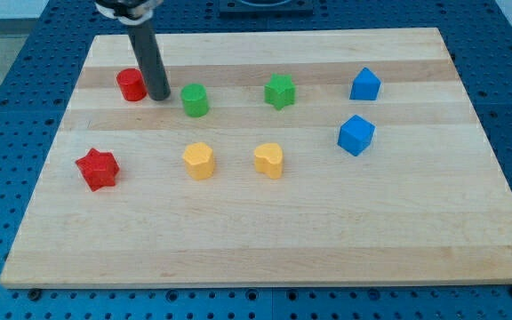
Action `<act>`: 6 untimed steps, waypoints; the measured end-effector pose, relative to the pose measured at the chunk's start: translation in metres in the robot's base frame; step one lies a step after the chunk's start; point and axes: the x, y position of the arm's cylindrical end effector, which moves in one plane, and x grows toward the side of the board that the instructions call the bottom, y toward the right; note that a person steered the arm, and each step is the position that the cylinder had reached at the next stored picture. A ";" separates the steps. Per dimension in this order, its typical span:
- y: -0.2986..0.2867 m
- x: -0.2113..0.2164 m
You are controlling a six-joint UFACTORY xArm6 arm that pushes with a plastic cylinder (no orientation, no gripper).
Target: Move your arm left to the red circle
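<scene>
A pale wooden surface [265, 231] carries eight small coloured blocks; it has no containers, and each block sits loose on the wood. A dark straight rod comes down from the view's top left, leaning slightly. My tip [160, 96] rests on the surface just to the view's right of the red circle [132, 84], close beside it; contact cannot be confirmed. The rod has no jaws, so it grips nothing.

The red circle sits near the upper left corner. A green cylinder [195, 100] stands just right of my tip. Further right along the same row are a green star [280, 91] and a blue block [364, 84]. A second blue block [356, 135] lies below it. The lower row holds a red star [97, 169] and two yellow blocks [198, 160] [269, 160]. Blue perforated panels surround the surface.
</scene>
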 end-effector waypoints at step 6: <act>-0.046 -0.091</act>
